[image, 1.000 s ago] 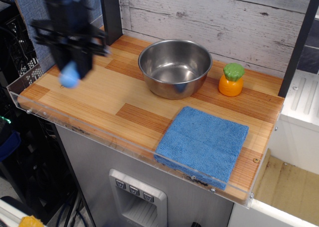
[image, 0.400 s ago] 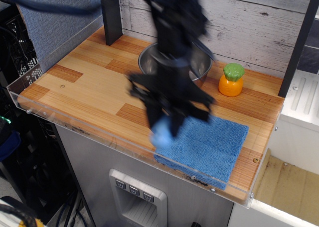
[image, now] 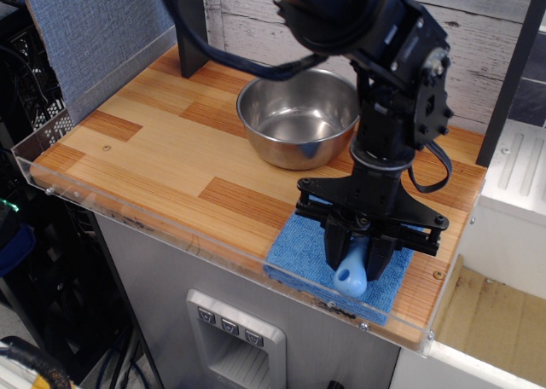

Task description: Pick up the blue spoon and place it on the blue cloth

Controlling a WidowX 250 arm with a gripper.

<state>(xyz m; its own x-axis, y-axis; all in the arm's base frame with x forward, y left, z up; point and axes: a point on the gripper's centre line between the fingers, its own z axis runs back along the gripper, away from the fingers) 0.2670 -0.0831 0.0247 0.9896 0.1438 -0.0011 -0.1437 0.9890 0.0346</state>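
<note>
Panel [image: 94, 39]: blue-grey fabric, upright at 10 o'clock, not part of the task. Counter [image: 153, 163]: wood-pattern top with a clear lip along the near edge. Bowl [image: 294, 116]: steel, at 12 o'clock, apart from the cloth. Cloth [image: 299, 248]: bright blue, at 5 o'clock near the front edge; only its left part and near-right corner show, the rest sits under the arm. Gripper [image: 354, 252]: over the cloth, fingers clamped on the spoon. Spoon [image: 351, 274]: light-blue handle pointing down toward 6 o'clock, over the cloth's near half. Step in hand, by judgement: the set-down. Best done by lowering until the handle rests on the fabric, keeping it toward the cloth's middle rather than the near edge, then opening the fingers and lifting straight up so the spoon is not dragged off. Hard to make out: the spoon's grey end, hidden between the fingers; whether the handle touches the cloth or hangs just above it.
</note>
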